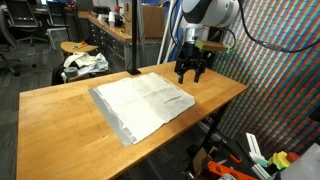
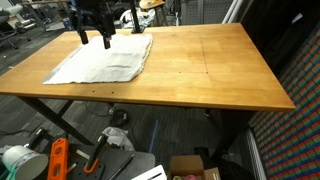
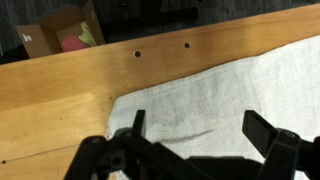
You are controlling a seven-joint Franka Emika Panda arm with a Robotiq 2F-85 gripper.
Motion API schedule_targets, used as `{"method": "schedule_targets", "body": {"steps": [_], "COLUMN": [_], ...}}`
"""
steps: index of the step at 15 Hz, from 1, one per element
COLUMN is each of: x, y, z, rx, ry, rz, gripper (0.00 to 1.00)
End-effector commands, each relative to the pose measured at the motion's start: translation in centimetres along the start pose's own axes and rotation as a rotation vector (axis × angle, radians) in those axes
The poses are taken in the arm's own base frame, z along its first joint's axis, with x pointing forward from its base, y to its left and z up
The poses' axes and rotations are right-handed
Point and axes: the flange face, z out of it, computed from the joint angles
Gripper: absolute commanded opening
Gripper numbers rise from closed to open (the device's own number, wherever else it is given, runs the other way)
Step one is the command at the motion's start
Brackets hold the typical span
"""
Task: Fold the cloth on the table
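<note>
Cloth (image 1: 145,103) (image 2: 100,60) (image 3: 235,95), pale grey-white, lies spread flat at one end of the table (image 1: 55,112) (image 2: 215,70), with its edges roughly square to the table's. It looks nearly square, so we cannot tell its long axis. The gripper (image 1: 193,72) (image 2: 95,38) (image 3: 195,130) hangs over one far corner with its fingers wide apart and nothing between them. The tabletop is bare light wood with two small holes (image 3: 137,53) near the edge. We note a cardboard box (image 3: 60,30) on the floor beyond the edge, office chairs (image 1: 25,35) behind, and a woven panel (image 1: 285,80) alongside.
</note>
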Motion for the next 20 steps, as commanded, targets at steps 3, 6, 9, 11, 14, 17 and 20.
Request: {"method": "schedule_targets", "body": {"steps": [3, 6, 9, 11, 14, 17, 20], "x": [1.9, 2.6, 3.2, 3.7, 4.7, 5.7, 6.8], "y": [3.9, 5.2, 5.9, 6.4, 7.0, 8.0, 9.0], "z": [2.2, 4.0, 5.9, 6.9, 7.9, 8.4, 8.9], "rx": [0.045, 0.074, 0.073, 0.099, 0.133, 0.159, 0.170], "ry": [0.011, -0.001, -0.038, -0.046, -0.040, -0.033, -0.034], "rz": [0.027, 0.044, 0.034, 0.044, 0.079, 0.115, 0.152], "gripper": [1.00, 1.00, 1.00, 1.00, 1.00, 1.00, 1.00]}}
